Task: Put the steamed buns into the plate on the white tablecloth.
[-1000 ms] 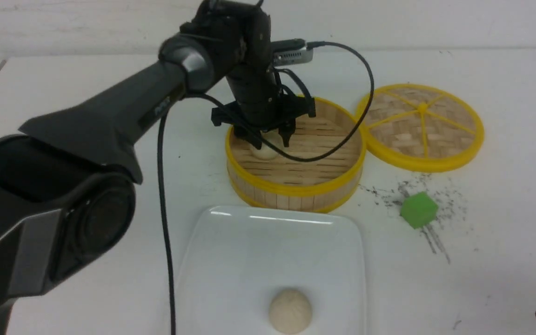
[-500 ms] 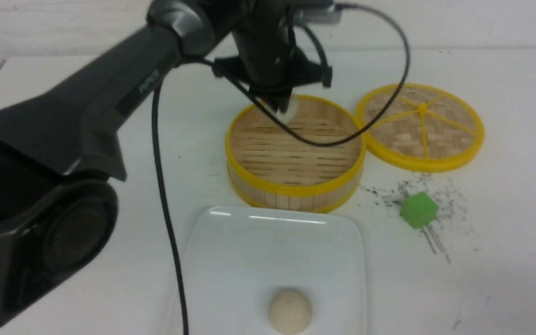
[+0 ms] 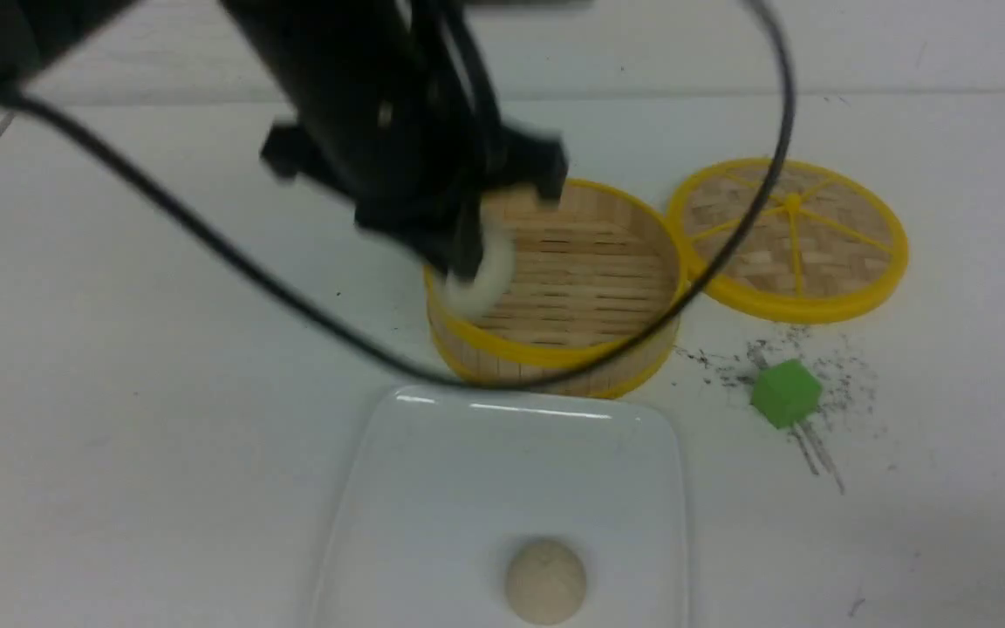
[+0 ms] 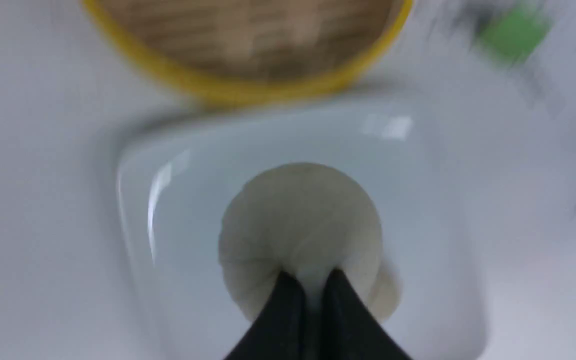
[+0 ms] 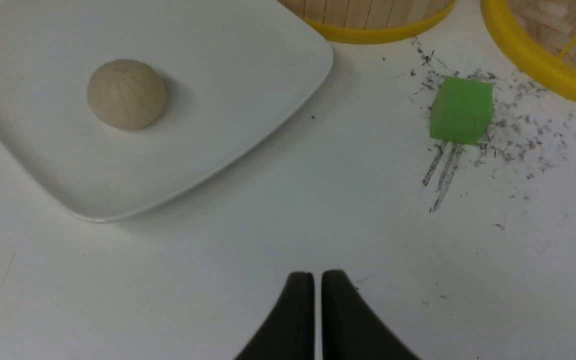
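- The white tablecloth [image 3: 119, 392] covers the whole surface in front of you. It is plain, with dark specks and scratch marks on your right side.
- Your left arm [image 3: 354, 105] reaches in from the upper left of the front view. It is black and blurred, with a black cable looping beneath it.
- The plate [image 3: 433, 488] is white, glossy and rectangular with rounded corners. It lies nearest you, at the middle of the surface.
- A round bamboo steamer basket [image 3: 555, 356] with a yellow rim stands just beyond the plate. Its slatted floor is bare.
- The steamer's flat woven lid [image 3: 790, 235] lies on the cloth to the right of the basket, with their rims about touching.
- Your left claw [image 4: 313, 285] points downward, and its two black fingers pinch the carried bun [image 3: 481, 270] at one edge.
- That pale bun hangs in the air in front of the basket's left rim. The left wrist view shows the plate beneath it.
- Your right claw [image 5: 317, 280] hovers low over bare cloth, right of the plate. Only a thin slit shows between its fingers, and they grip nothing.
- The resting bun [image 3: 546, 580] sits on the plate, near its closest edge.
- A green cube [image 3: 785, 393] sits among the specks, right of the basket and apart from it.
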